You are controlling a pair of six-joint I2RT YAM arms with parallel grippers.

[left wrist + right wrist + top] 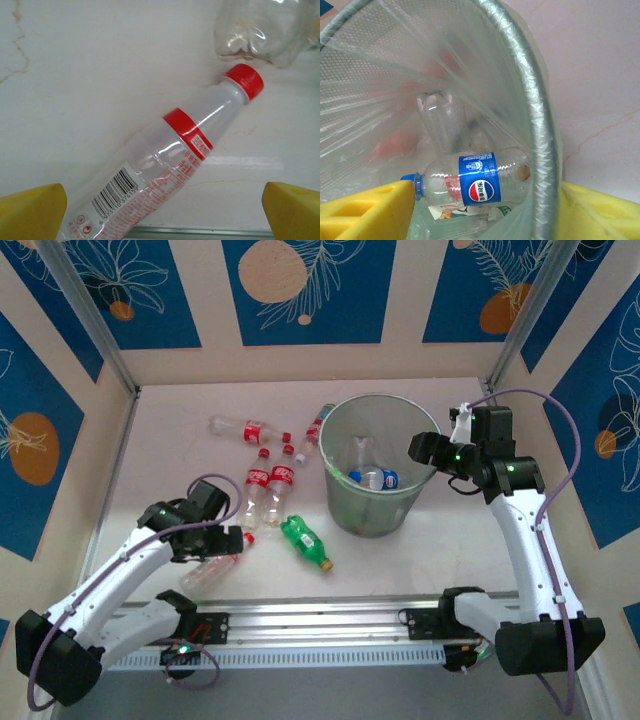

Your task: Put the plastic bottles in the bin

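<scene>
Currently, blue-labelled bottle [477, 180] in bin [540, 125], right tool [418, 448] spread empty astride rim, left tool [162, 205] likewise, flanking red-capped bottle [185, 145]

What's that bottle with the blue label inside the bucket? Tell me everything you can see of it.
The blue-labelled bottle is small, clear plastic, seemingly empty, with a blue cap and a blue wrap bearing a round red, white and blue logo. It lies on its side low inside the bin, base toward the wall. It rests on other clutter at the bottom, and another clear bottle leans just behind it.
</scene>
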